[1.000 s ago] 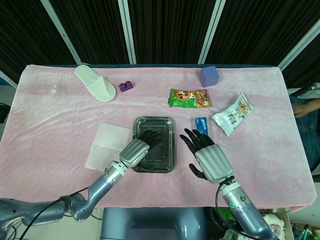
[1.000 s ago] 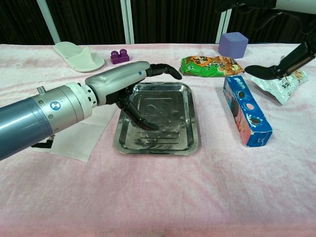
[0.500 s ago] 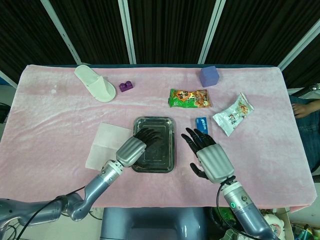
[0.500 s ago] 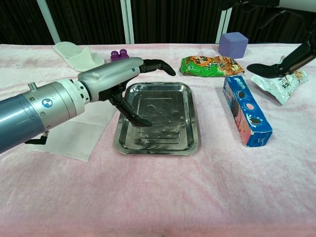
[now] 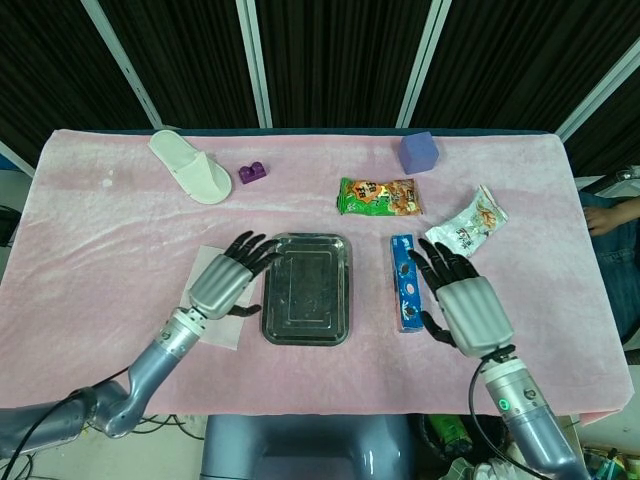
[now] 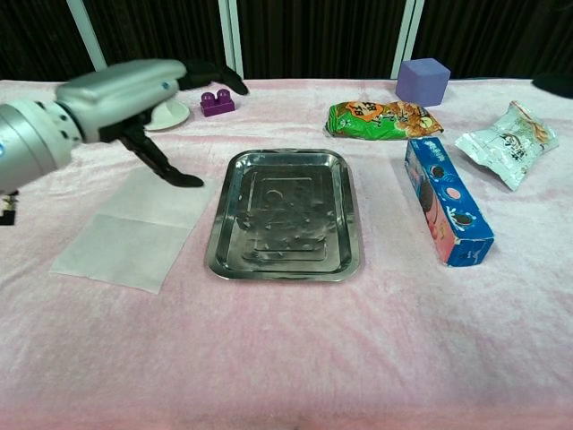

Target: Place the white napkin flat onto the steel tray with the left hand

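Far left on the pink tabletop (image 6: 295, 358): a white slipper (image 5: 190, 166), toe toward the middle, with a purple brick (image 5: 251, 172) just beside it.

Nearer the front edge, left hand (image 5: 225, 281) over the napkin (image 6: 134, 228), fingers spread and pointing toward the tray (image 5: 306, 335), holding nothing. In the chest view, hovered above the napkin's far part, thumb hanging down, no touch to be made out. Napkin flat on the cloth, just left of the tray, its right edge close to the tray's rim; not on the tray.

Steel tray at the middle, long side running front to back, bare inside.

Behind and right of it, a green snack bag (image 5: 379, 197) lying flat. Further back, a purple cube (image 5: 419, 151).

Right of the tray, a blue cookie box (image 5: 403, 283) lying lengthwise, parallel to the tray's long side. Right hand (image 5: 466, 302) just beside the box on its right, palm down, fingers splayed, empty. Only a dark sliver of it at the chest view's right edge.

Behind that hand, a white snack bag (image 5: 467, 228), tilted.
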Tool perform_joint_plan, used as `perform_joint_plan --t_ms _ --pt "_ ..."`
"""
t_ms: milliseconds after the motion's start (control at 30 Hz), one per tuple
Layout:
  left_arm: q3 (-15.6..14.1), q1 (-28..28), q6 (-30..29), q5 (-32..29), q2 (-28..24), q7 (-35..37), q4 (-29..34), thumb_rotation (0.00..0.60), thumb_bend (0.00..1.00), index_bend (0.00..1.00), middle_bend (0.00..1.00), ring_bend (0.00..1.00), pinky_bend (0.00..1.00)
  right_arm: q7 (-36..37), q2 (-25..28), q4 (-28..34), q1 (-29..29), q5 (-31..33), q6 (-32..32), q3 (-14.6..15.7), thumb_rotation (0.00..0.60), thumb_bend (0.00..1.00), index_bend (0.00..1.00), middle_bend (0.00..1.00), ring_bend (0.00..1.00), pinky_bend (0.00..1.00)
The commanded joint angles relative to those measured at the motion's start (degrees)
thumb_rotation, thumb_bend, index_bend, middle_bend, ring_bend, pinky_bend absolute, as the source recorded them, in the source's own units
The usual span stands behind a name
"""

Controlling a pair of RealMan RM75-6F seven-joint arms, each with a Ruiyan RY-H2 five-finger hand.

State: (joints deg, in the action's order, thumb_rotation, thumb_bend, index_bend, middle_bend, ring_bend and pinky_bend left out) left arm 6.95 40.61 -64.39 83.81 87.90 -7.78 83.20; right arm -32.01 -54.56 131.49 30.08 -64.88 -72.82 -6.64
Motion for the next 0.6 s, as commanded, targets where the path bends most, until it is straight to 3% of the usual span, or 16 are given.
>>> perform_joint_plan --t_ms 33,167,267,467,600 --pt "-1.5 -4.7 -4.4 -0.2 -6.7 -0.5 3.6 0.6 0.13 0.16 0.07 0.0 0.0 11.3 8.7 -3.2 -6.0 -7.3 -1.0 2.7 0.6 0.3 0.0 0.0 0.05 0.16" --pt "-3.3 -8.7 -6.7 -1.8 -12.4 -1.7 6.0 0.6 0.13 0.16 0.07 0.0 0.0 19.7 12.2 -6.9 -10.7 -12.2 -2.9 5.4 0.6 0.31 0.0 0.0 0.05 0.16" --pt "-4.1 -11.8 -8.9 -3.4 -14.5 -1.4 6.7 0.6 0.13 0.16 0.07 0.0 0.0 24.4 12.1 -8.6 -14.3 -14.4 -6.1 6.7 0.6 0.3 0.0 0.0 0.05 0.16" --pt "-6.4 -17.0 -10.8 -6.3 -17.0 -0.4 6.5 0.6 0.13 0.16 0.07 0.0 0.0 25.2 5.9 -12.5 -21.7 -21.7 -16.2 8.8 0.6 0.31 0.0 0.0 0.05 0.16" --pt "-7.2 -19.8 -12.3 -6.9 -17.2 1.2 5.4 0.6 0.13 0.17 0.07 0.0 0.0 24.9 1.4 -15.6 -25.5 -22.9 -20.5 9.4 0.6 0.31 0.0 0.0 0.05 0.16"
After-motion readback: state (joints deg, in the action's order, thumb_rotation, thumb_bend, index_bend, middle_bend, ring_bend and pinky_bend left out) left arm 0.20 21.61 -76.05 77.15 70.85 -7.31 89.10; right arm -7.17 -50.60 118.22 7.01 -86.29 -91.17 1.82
